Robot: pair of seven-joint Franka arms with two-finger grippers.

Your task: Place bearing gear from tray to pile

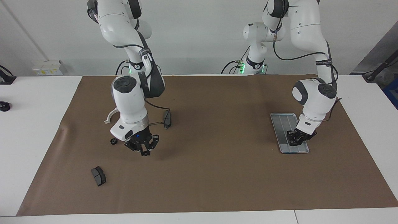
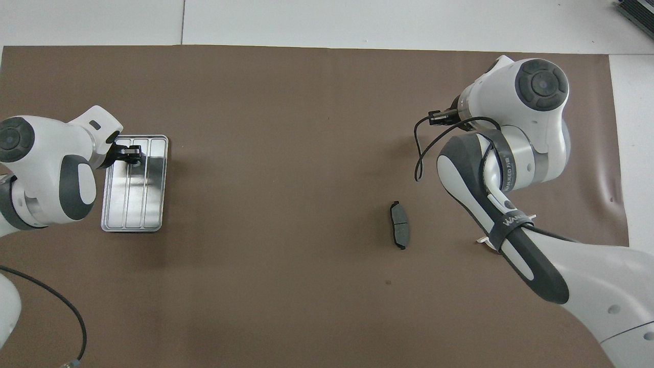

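Two grippers are low: the left gripper [image 1: 298, 139] is down inside the tray [image 1: 281, 124] near the table's left-arm end, closing on something unseen, presumably the bearing gear: small, rigid, slippery steel, best pinched across its rim. The right gripper [image 1: 143, 146], fingertips slightly apart, waits over the mat beside a small black ring [image 1: 113, 141].

The left pincer [image 1: 297, 143] was lowered into the tray [image 1: 281, 124], near the counter's [image 1: 37, 130] left-arm end; the right pincer [image 1: 143, 149], partly open, was held over the counter.

Robot lab: bare white walls, paper-covered table [image 1: 217, 186]
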